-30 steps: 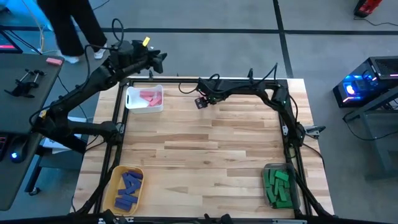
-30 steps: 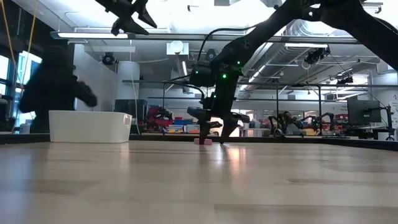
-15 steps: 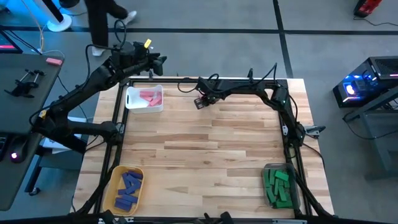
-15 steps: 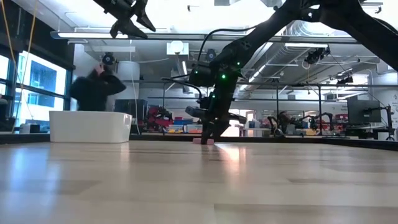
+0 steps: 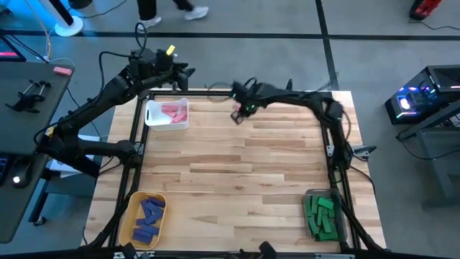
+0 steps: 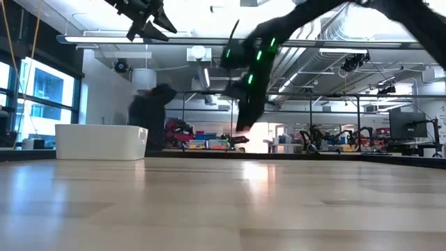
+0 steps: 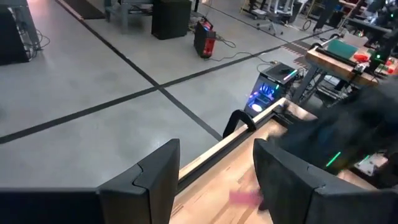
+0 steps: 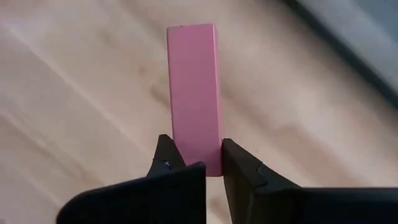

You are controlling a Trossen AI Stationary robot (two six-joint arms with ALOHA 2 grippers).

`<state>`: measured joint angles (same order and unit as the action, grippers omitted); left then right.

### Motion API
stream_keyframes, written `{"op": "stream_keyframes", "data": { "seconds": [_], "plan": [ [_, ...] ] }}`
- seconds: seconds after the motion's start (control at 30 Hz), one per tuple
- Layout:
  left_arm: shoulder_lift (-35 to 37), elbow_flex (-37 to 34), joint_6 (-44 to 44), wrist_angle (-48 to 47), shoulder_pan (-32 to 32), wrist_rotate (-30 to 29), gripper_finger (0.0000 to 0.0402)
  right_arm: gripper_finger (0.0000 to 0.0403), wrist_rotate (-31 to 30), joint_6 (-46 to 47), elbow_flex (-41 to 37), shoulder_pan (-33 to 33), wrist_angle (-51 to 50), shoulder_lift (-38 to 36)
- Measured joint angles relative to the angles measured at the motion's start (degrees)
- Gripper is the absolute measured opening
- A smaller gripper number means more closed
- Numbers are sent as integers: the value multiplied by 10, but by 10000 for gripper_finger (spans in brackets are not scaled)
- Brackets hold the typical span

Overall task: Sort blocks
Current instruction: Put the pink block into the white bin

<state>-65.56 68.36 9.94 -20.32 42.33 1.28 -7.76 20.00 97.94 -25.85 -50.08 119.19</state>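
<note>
Near left corner: yellow bin (image 5: 133, 223) with blue-purple blocks (image 5: 149, 214). Near right corner: clear bin (image 5: 310, 196) with green blocks (image 5: 322, 216). Far centre: right gripper (image 8: 194, 163) clamped on flat pink rectangular block (image 8: 194, 93), pinching its lower end, block lifted off wooden table (image 5: 237, 173); a second ago jaws were wide, block lay on table. Far left: white bin (image 5: 154, 117) holding pink blocks (image 5: 173, 111). Left gripper (image 7: 211, 168) hovers part-open, empty, beyond far left table edge, unchanged.
</note>
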Motion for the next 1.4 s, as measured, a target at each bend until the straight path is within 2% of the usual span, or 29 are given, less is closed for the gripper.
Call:
{"op": "stream_keyframes", "data": {
  "seconds": [0.17, 0.3, 0.47, 0.67, 0.8, 1.1, 1.4],
  "plan": [
    [-6, 0, 46, 11, 0, -5, 191, 2, -60, -25, 1, -10, -10, -106],
    [-36, 0, 110, 58, -11, -5, 191, 2, -89, -25, 2, -11, 37, -195],
    [-105, -1, 194, 205, -42, 3, 191, 1, -116, -43, 2, 8, 138, -259],
    [-186, -1, 367, 433, -69, 99, 191, 1, -116, -52, 2, 32, 207, -274],
    [-212, -1, 421, 504, -78, 140, 191, 1, -117, -49, 2, 33, 226, -273],
    [-212, -1, 413, 505, -99, 129, 191, 0, -105, -44, 2, 38, 233, -270],
    [-212, 0, 347, 468, -118, 57, 191, 0, -103, -34, 2, 60, 234, -263]
  ]
}}
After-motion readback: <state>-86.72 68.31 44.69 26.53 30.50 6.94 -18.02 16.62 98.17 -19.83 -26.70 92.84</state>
